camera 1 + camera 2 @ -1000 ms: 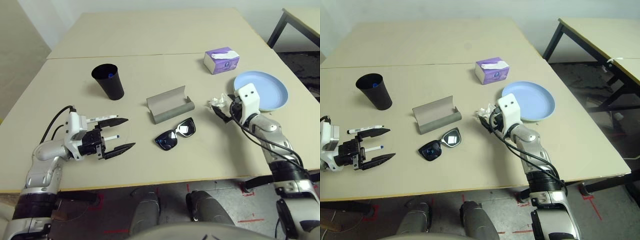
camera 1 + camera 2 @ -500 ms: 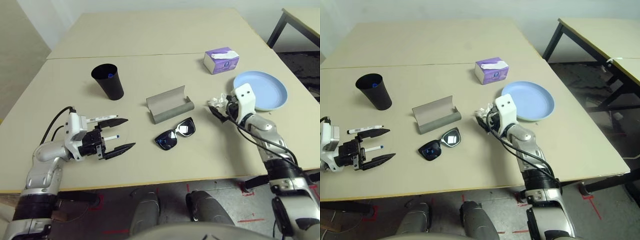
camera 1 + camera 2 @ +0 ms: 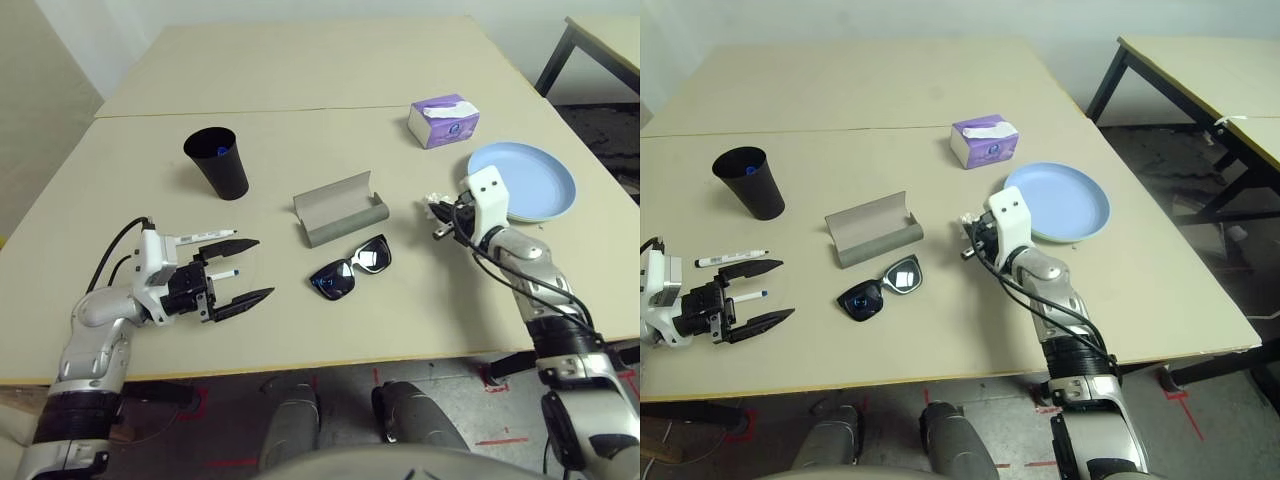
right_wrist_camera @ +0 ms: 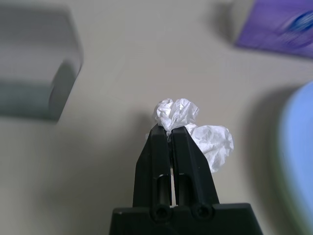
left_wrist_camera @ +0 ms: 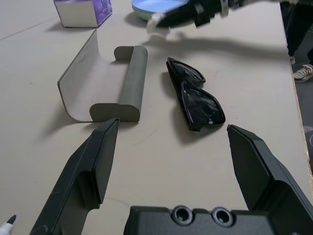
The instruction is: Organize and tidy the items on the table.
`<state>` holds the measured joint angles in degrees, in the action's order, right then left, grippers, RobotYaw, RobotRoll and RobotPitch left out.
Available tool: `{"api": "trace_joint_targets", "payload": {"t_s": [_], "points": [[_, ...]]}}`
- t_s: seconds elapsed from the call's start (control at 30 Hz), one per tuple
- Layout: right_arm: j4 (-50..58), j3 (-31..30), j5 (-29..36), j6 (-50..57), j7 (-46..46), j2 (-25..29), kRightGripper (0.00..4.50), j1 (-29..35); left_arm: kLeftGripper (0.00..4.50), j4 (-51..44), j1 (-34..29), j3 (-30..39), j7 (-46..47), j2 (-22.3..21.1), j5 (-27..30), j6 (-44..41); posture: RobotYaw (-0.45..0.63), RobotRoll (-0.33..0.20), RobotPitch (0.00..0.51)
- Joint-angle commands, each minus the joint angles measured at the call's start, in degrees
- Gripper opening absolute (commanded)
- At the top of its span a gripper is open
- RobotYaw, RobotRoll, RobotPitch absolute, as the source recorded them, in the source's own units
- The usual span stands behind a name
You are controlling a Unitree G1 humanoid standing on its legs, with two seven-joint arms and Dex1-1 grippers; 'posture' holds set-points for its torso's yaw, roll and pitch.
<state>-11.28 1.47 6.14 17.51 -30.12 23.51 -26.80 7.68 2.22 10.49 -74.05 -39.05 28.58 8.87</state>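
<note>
No legible writing on the purple cardboard tissue box (image 3: 443, 120). Right gripper (image 4: 170, 131) fingers pinched on crumpled white tissue (image 4: 190, 128), beside pale blue round plate (image 3: 530, 180). Left gripper (image 3: 246, 268) fingers wide, empty, above pale beige counter (image 3: 300, 60); black sunglasses (image 5: 195, 95) ahead

It looks like a plain test room or lab: a large pale beige flat-topped table (image 3: 890, 90) stands on grey floor marked with red tape (image 3: 1180, 395), and beyond its right edge a second dark-legged table (image 3: 1200, 70) against bare pale wall.
</note>
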Motion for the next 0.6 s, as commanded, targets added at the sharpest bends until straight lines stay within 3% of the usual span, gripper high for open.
{"api": "trace_joint_targets", "payload": {"t_s": [0.03, 0.37, 0.6], "points": [[4.66, 3.18, 2.51, 3.82, 0.39, 1.82, 0.05, -3.39, 4.5, 1.21, 0.07, -0.65, -0.51, 0.42, -0.85, 0.81, -0.05, 0.0, 0.116], [-5.61, 4.87, -3.29, 4.77, 8.1, 7.58, 0.05, -7.62, 4.5, 1.64, 0.78, -1.2, 0.03, 1.58, -1.4, 1.07, -0.04, 0.0, 0.114], [-9.35, 5.76, -3.75, 4.99, 10.95, 7.72, 0.05, -9.09, 4.5, 0.95, -0.46, -0.4, 0.42, 1.31, -1.19, 1.2, -0.03, 0.0, 0.112]]}}
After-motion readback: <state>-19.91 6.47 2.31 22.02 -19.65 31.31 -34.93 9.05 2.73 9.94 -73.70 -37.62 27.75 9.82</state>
